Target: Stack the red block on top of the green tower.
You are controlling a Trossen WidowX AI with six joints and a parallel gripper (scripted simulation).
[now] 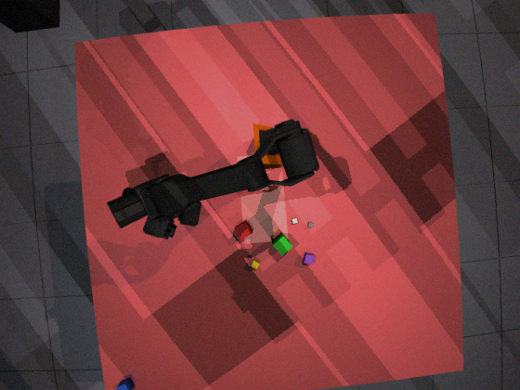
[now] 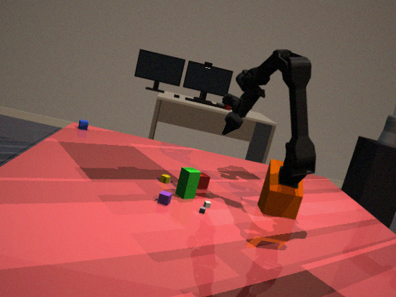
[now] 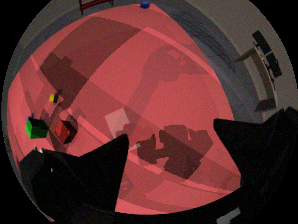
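Observation:
The red block [image 1: 242, 230] [image 2: 204, 181] [image 3: 65, 132] lies on the table. It is partly hidden behind the green tower in the exterior view. The green tower [image 1: 281, 244] [image 2: 187, 183] [image 3: 37, 128] stands upright close beside it, with a gap between them in the top view, and nothing is on its top. My gripper [image 1: 178, 225] [image 3: 173, 131] is open and empty, high above the table. It is left of both blocks in the top view. Both lie toward the left edge of the wrist view, outside the space between the fingers.
A yellow cube [image 1: 254, 265] [image 2: 165, 179] [image 3: 53, 98] and a purple cube [image 1: 308, 259] [image 2: 165, 198] lie near the tower. Two tiny cubes, one white [image 1: 294, 221] and one grey [image 1: 310, 225], are beside it. A blue cube [image 1: 125, 384] [image 2: 83, 124] is far off. An orange box [image 2: 281, 201] is at the arm's base.

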